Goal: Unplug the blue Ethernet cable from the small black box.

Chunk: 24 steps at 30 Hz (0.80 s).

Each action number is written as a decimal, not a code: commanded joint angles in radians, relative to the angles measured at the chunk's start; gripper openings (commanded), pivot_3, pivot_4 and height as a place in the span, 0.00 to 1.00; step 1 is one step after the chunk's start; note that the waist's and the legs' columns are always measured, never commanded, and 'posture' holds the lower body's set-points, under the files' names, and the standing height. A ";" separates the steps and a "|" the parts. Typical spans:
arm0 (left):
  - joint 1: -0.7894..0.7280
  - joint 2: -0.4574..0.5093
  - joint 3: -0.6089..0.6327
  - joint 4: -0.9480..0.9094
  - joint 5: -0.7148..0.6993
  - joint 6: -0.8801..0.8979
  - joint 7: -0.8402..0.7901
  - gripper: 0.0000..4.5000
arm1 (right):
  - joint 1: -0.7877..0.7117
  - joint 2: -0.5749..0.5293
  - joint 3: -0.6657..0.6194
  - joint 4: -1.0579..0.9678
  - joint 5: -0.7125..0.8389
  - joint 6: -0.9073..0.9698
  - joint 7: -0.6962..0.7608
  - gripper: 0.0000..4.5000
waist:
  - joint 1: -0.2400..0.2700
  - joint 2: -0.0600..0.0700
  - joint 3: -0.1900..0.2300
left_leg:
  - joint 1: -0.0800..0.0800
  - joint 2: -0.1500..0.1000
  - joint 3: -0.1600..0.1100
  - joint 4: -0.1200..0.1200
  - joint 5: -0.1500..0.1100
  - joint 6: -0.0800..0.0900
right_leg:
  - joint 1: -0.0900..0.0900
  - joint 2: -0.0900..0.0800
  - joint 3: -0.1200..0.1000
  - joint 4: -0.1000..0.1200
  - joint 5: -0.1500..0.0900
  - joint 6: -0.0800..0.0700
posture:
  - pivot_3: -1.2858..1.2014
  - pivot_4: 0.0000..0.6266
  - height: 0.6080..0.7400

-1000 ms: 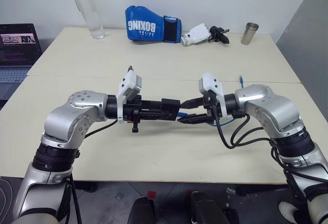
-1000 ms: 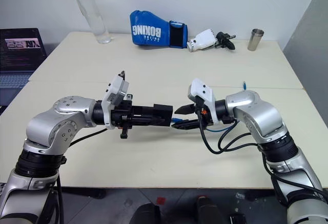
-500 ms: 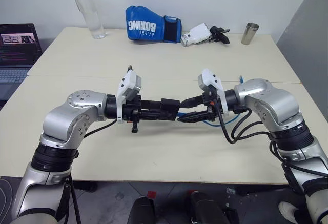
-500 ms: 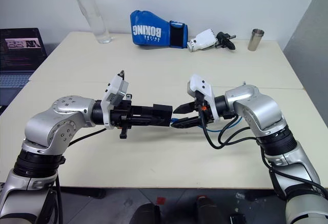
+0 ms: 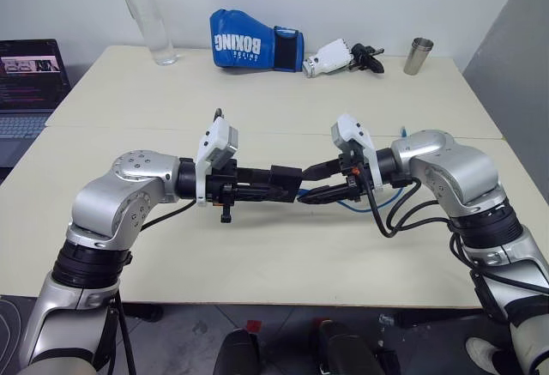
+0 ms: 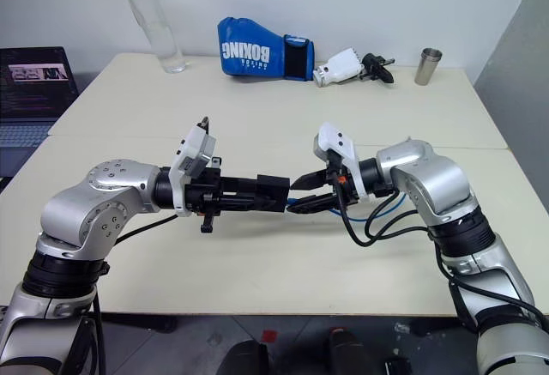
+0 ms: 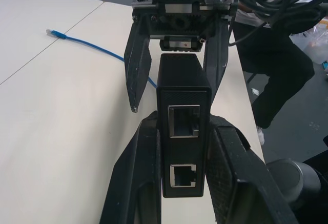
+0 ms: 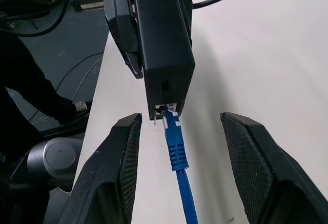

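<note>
Right tool (image 8: pixel 177 167): fingers parted about halfway, gripping nothing; the blue Ethernet cable (image 8: pixel 177 149) runs between them, clear of both pads.

Left tool (image 7: pixel 184 157): shut flat on the small black box (image 7: pixel 183 106), held above the surface (image 5: pixel 257 255) with its long axis level, along the 3-to-9 line in the head views.

Key relation: the cable's plug is still seated in the box's end port, and that end faces the right tool. From the right tool the plug lies straight ahead, at 9 o'clock in the head views, in line with the box's long axis. The right tool is the nearer free one; judged, it should close on the plug and draw back toward 3 o'clock.

Cable remainder: trails under the right arm onto the surface; the free end (image 7: pixel 50 32) lies there.

Other items: boxing glove (image 5: pixel 253 40), bottle (image 5: pixel 141 10), metal cup (image 5: pixel 418 55) at 12 o'clock, well apart.
</note>
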 commanded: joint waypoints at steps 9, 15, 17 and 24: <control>-0.007 0.000 0.024 -0.027 0.001 -0.019 0.009 0.18 | -0.021 0.003 0.013 -0.013 -0.009 -0.010 0.010 0.02 | 0.000 0.000 0.000 | 0.000 0.000 0.000 0.000 0.000 0.000 | 0.000 0.000 0.000 0.000 0.000 0.000 | 0.52 0.24 1.00; -0.006 -0.001 0.025 -0.028 0.000 -0.018 0.010 0.18 | -0.019 -0.001 0.012 -0.016 -0.013 -0.022 0.013 0.02 | 0.000 0.000 0.000 | 0.000 0.000 0.000 0.000 0.000 0.000 | 0.000 0.000 0.000 0.000 0.000 0.000 | 0.52 0.24 1.00; -0.005 -0.001 0.024 -0.028 0.000 -0.019 0.010 0.18 | -0.020 0.000 0.012 -0.014 -0.015 -0.023 0.013 0.02 | 0.000 0.000 0.000 | 0.000 0.000 0.000 0.000 0.000 0.000 | 0.000 0.000 0.000 0.000 0.000 0.000 | 0.52 0.24 1.00; 0.001 0.016 0.029 -0.027 -0.001 -0.017 -0.003 0.18 | -0.015 -0.019 0.018 -0.001 -0.026 -0.031 0.040 0.02 | 0.000 0.000 0.000 | 0.000 0.000 0.000 0.000 0.000 0.000 | 0.000 0.000 0.000 0.000 0.000 0.000 | 0.52 0.24 1.00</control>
